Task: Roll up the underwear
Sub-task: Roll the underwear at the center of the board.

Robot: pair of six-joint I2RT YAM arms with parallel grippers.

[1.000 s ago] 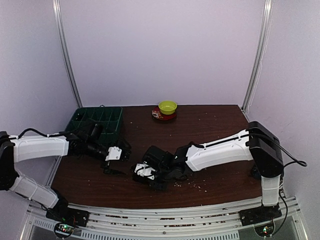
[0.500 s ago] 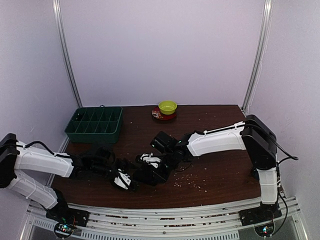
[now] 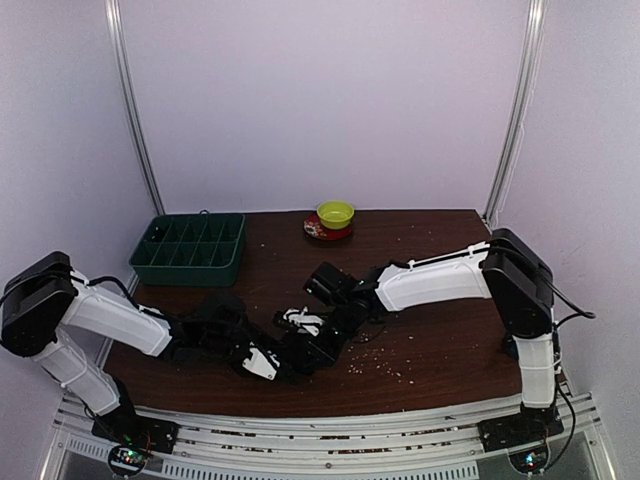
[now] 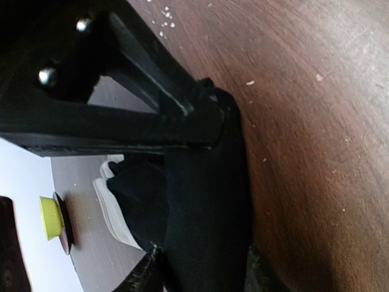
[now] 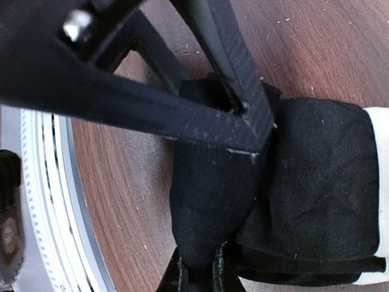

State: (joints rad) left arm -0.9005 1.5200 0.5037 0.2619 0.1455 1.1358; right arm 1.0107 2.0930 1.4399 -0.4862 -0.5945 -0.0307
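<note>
The underwear [image 3: 312,350] is a bunched black garment with a white band [image 3: 297,319], lying front centre on the brown table. My left gripper [image 3: 268,362] comes in low from the left. In the left wrist view, black fabric [image 4: 200,201] fills the gap between its fingertips, so my left gripper [image 4: 200,277] is shut on the underwear. My right gripper [image 3: 305,340] reaches from the right. In the right wrist view it [image 5: 197,274] is shut on a narrow fold of the same garment [image 5: 316,176]. The white band [image 5: 380,182] runs along the right edge there.
A green compartment tray [image 3: 190,248] stands at the back left. A yellow-green bowl [image 3: 335,213] sits on a red saucer [image 3: 322,233] at the back centre. Pale crumbs [image 3: 385,365] lie scattered to the right of the garment. The metal rail [image 3: 330,440] lies just beyond the table's front edge.
My left arm swung from beside the green tray down to the front centre and its jaws closed on the underwear. My right gripper shifted slightly back and right, still pinching the fabric.
</note>
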